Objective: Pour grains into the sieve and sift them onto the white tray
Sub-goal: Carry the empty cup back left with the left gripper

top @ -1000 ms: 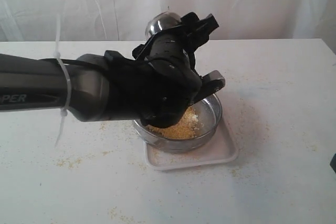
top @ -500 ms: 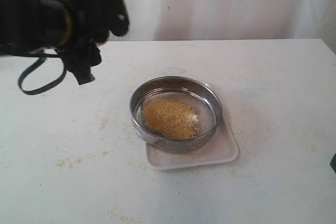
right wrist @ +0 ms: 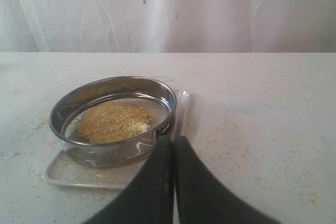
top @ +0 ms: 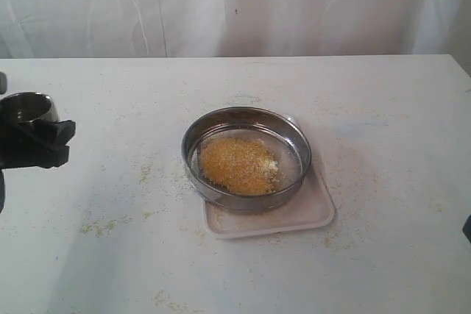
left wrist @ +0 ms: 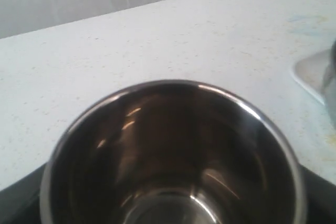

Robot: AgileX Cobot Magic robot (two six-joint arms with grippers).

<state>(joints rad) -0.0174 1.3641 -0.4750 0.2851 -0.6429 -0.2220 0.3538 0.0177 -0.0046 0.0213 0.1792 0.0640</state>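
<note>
grains [top: 237, 165] piled in sieve [top: 246, 201] on white tray [top: 309, 215]; left claw [top: 40, 141] out at 9 o'clock, clamped on steel cup [top: 28, 106]; right claw [right wrist: 173, 148] pinched closed, holding nothing

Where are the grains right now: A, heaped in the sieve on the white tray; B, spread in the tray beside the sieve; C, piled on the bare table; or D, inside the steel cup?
A: the grains lie heaped in the sieve, which sits on the white tray; the steel cup looks empty.
</note>
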